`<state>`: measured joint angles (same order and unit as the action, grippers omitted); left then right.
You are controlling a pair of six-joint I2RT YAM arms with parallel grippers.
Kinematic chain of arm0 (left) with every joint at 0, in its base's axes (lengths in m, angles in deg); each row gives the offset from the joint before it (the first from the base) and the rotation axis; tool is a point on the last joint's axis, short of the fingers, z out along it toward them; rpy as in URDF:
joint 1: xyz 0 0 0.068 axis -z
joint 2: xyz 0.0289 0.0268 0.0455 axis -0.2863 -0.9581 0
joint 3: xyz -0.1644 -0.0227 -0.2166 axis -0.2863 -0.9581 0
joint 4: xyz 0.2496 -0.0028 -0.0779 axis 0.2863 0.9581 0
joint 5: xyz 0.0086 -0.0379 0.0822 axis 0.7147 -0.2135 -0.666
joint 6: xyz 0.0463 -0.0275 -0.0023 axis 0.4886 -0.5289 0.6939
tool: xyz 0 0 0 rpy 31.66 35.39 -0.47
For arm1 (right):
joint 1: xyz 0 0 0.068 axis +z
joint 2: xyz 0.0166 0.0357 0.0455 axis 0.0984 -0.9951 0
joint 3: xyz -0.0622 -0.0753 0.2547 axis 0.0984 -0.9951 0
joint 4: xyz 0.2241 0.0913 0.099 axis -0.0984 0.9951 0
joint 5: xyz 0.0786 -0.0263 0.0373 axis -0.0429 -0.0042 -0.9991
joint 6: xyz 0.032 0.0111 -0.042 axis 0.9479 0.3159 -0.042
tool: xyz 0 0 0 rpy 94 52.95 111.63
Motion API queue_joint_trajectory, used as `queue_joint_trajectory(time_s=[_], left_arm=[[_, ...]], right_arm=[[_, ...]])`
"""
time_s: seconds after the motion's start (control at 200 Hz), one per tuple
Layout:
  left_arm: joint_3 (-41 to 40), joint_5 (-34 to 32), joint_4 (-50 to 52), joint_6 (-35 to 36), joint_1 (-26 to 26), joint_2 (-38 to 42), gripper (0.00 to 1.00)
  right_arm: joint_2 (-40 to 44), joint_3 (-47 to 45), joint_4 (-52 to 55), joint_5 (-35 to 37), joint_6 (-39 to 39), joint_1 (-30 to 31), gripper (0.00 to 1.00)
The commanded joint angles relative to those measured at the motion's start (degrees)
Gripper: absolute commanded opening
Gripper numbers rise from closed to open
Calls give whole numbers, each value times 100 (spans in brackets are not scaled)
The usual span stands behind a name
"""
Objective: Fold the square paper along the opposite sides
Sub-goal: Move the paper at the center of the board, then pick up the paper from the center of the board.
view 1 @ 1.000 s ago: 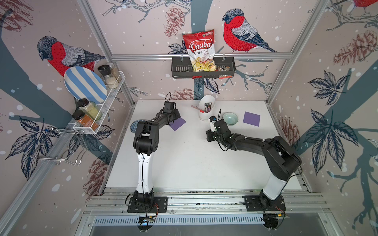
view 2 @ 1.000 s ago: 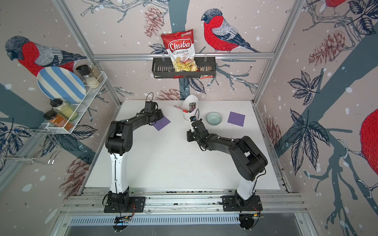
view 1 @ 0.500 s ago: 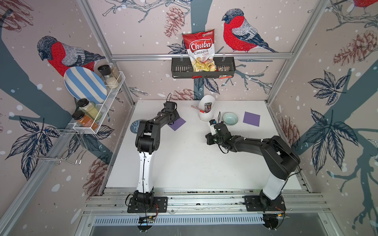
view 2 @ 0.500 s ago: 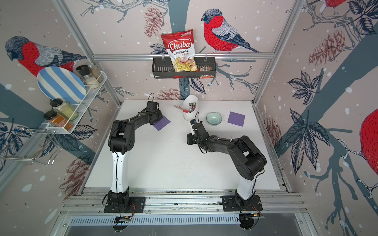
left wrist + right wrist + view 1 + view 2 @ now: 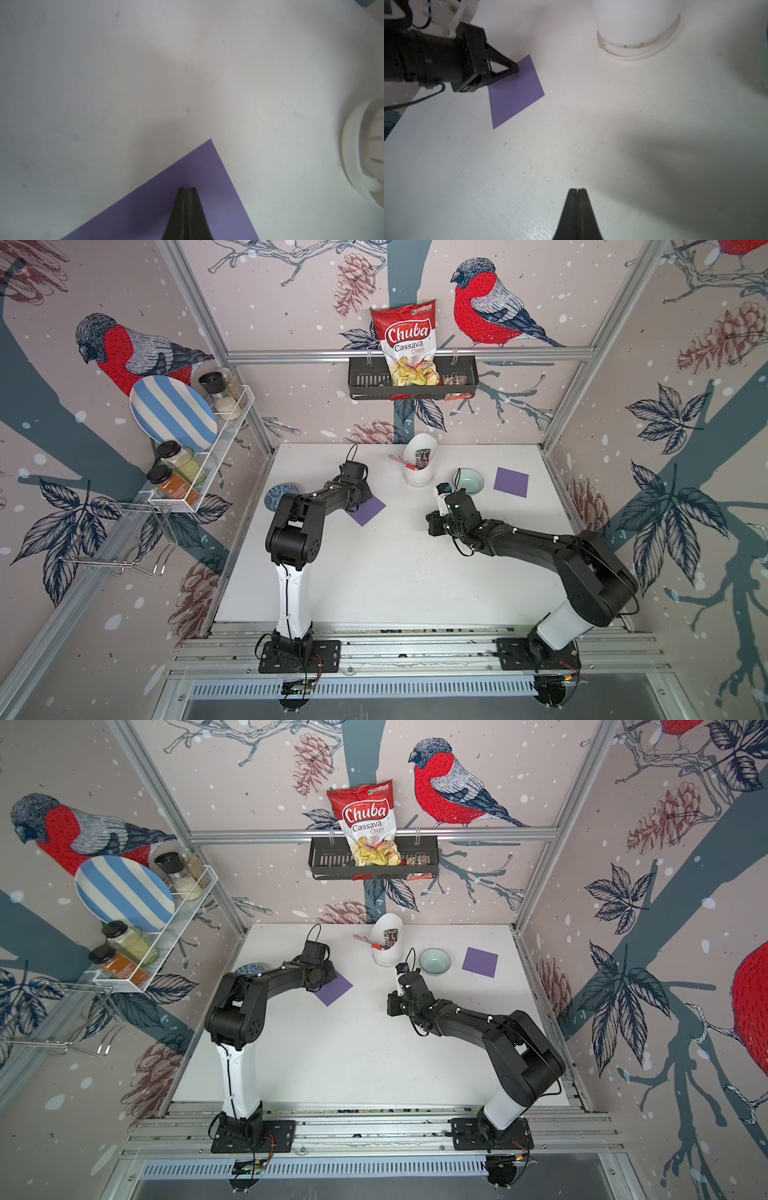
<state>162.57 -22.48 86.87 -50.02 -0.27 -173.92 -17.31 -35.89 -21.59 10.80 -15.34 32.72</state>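
Note:
A purple square paper (image 5: 370, 512) (image 5: 336, 990) lies flat on the white table, left of centre. My left gripper (image 5: 187, 188) is shut, and its tips rest on the paper (image 5: 220, 199) close to one corner. The right wrist view shows that same gripper (image 5: 517, 69) touching the sheet (image 5: 515, 97) near its far corner. My right gripper (image 5: 577, 189) is shut with nothing in it. It hangs low over bare table near the middle (image 5: 431, 522) (image 5: 390, 1006), well apart from the paper.
A second purple square (image 5: 511, 482) lies at the back right beside a pale green bowl (image 5: 471, 481). A white holder (image 5: 419, 466) with small items stands at the back centre. A blue speckled disc (image 5: 281, 495) sits by the left wall.
The left arm has shifted slightly, its shut tips staying on the paper. The right gripper has drifted a little over the table. Both stay shut.

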Motion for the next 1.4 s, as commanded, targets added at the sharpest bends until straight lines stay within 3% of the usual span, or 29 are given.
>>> queue_joint_trajectory(time_s=[0.0,0.18,0.34,0.7,0.94,1.025,1.156,1.396], left_arm=[[-560,541,668,-220,198,235,0],[-1418,740,297,-562,750,722,0],[-1646,885,82,-851,1337,811,0],[-628,552,452,-675,2105,577,0],[58,-260,922,-288,2414,1344,0],[163,-566,1098,-231,2469,1689,0],[34,-739,1597,-397,2465,1898,0],[-898,-290,1607,-1165,2403,1732,0]], right_arm=[[265,-140,225,256,193,-60,0],[764,-447,412,430,271,-247,0],[1234,-773,556,523,349,-484,1],[1991,-1303,767,514,447,-933,6],[1904,-1343,629,300,422,-955,12],[1739,-1256,595,150,344,-959,19],[1171,-757,837,-303,36,-943,37],[-263,789,1664,-837,-511,-716,59]])
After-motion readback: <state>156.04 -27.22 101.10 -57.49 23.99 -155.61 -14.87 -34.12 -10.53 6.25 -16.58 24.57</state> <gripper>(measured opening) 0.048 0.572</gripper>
